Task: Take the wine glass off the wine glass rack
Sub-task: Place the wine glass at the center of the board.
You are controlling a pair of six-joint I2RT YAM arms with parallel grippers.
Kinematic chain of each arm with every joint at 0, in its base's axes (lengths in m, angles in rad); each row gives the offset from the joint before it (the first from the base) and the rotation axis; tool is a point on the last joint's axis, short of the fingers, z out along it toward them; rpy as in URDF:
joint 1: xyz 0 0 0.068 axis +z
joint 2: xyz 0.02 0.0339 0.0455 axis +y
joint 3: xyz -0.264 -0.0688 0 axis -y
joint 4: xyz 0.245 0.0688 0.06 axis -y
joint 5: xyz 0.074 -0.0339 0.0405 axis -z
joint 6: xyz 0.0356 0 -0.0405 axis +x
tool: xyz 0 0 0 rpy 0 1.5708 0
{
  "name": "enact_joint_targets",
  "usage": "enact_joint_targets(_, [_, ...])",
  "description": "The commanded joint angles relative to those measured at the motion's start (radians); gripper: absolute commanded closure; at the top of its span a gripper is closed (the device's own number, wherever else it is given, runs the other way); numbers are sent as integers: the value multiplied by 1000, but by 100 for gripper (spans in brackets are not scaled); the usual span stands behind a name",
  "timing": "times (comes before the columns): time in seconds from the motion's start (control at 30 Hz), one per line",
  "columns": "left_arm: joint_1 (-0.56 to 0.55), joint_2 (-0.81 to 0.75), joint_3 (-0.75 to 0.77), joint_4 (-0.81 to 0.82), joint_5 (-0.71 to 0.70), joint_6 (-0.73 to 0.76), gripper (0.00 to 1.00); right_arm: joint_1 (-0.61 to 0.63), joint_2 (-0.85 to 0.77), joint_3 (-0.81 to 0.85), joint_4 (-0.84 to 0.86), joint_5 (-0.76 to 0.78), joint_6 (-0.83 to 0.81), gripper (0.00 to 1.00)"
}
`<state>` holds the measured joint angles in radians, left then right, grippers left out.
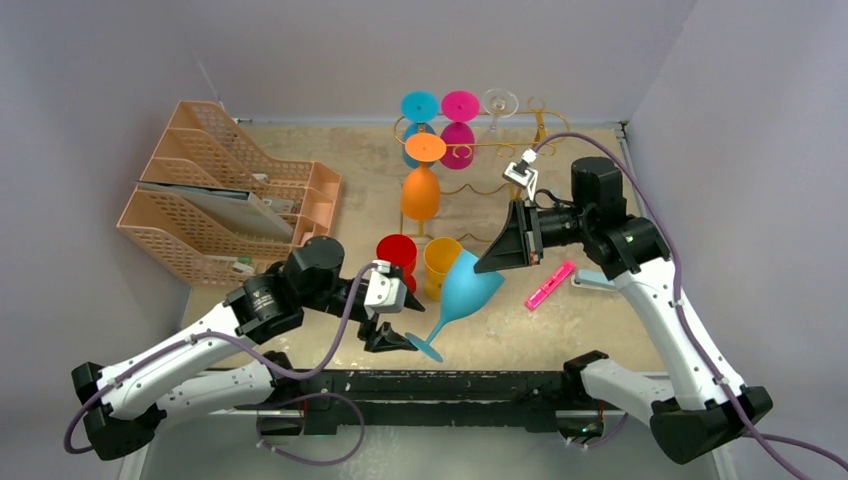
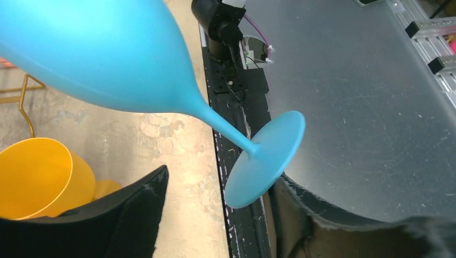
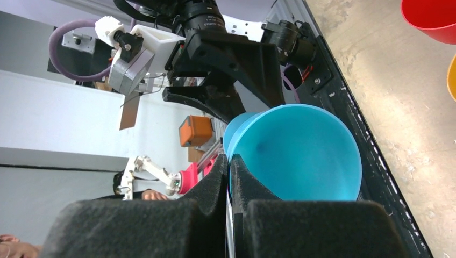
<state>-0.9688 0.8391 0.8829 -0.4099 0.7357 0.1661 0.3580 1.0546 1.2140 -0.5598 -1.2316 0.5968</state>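
Observation:
A blue wine glass [image 1: 466, 288] hangs tilted over the table's front, bowl up to the right, foot [image 1: 425, 346] low at the left. My right gripper [image 1: 497, 262] is shut on the bowl's rim; the right wrist view shows one finger inside the bowl [image 3: 301, 153] and the other outside. My left gripper [image 1: 390, 335] is open, its fingers [image 2: 126, 215] standing well apart on either side of the glass's foot [image 2: 266, 158], not touching it. The gold wire wine glass rack [image 1: 487, 146] stands at the back with blue, magenta, clear and orange glasses hanging on it.
A red cup [image 1: 397, 252] and a yellow cup [image 1: 441, 262] stand just behind the held glass. Peach mesh file trays [image 1: 230, 190] fill the back left. A pink marker [image 1: 551, 284] lies under the right arm. The black front rail [image 2: 236, 177] runs below the foot.

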Motion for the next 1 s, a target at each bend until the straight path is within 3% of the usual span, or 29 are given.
enact_joint_targets(0.0, [10, -18, 5, 57, -85, -30, 33, 19, -27, 54, -111, 79, -71, 100])
enact_joint_targets(0.2, [10, -22, 11, 19, -136, -35, 22, 18, -48, 101, -285, 185, -192, 100])
enact_joint_targets(0.57, [10, 12, 11, 0, -86, -66, 16, 18, -87, 133, -331, 310, -216, 100])
enact_joint_targets(0.87, [10, -75, -9, -20, -300, -83, 13, 18, -115, 141, -451, 676, -342, 100])
enact_joint_targets(0.97, [10, -106, -19, -14, -447, -142, 13, 18, -121, 122, -444, 802, -363, 100])
